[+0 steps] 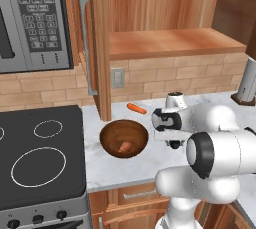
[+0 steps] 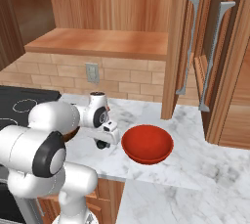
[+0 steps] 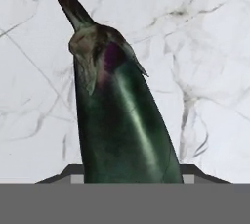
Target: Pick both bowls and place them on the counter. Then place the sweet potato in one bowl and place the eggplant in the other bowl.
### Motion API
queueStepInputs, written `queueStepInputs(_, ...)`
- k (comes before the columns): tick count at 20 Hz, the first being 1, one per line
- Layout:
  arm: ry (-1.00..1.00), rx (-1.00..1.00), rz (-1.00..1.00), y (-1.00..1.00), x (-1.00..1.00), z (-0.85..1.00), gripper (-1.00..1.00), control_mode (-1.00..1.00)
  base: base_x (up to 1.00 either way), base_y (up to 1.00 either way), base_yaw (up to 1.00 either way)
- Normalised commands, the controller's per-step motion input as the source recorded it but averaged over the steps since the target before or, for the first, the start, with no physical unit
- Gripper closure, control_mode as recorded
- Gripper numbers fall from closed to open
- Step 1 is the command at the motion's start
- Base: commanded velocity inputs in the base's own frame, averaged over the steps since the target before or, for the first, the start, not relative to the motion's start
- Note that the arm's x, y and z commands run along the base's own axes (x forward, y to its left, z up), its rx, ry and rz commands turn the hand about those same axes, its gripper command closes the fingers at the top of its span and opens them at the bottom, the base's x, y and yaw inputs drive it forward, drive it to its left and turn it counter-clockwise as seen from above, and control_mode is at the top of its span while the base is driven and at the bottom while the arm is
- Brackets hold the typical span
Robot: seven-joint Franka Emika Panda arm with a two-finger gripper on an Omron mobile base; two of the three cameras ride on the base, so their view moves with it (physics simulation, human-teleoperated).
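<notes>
The pincer point(image 2: 102, 144) was clamped on the eggplant point(image 3: 122, 120) above the worktop point(image 2: 205, 164) between both bowls; a loose grip risked dropping it short of the red bowl point(image 2: 147, 143).

Wooden cabinets point(image 1: 165, 3), tan brick wall point(image 1: 45, 85), black stovetop point(image 1: 40, 158), microwave point(image 1: 30, 18)

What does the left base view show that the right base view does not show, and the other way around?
Left base view alone: the sweet potato inside the brown bowl, a carrot on the counter behind it, and the microwave. Right base view alone: the empty red bowl and two long cabinet handles. Both share the marbled counter, the white arm, the stovetop, the brick wall and its outlet.
</notes>
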Motion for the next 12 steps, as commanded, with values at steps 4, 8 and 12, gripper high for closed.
queueStepInputs(4, -0.19, 0.17, -0.03, -0.29, -0.16, 0.81, 1.00, -1.00, 0.00, 0.00, 0.00)
queueStepInputs(8, -0.07, 0.15, -0.09, -0.39, -0.02, 0.67, 1.00, -1.00, 0.00, 0.00, 0.00)
queueStepInputs(12, 0.06, 0.11, -0.15, -0.62, 0.00, 0.48, 1.00, -1.00, 0.00, 0.00, 0.00)
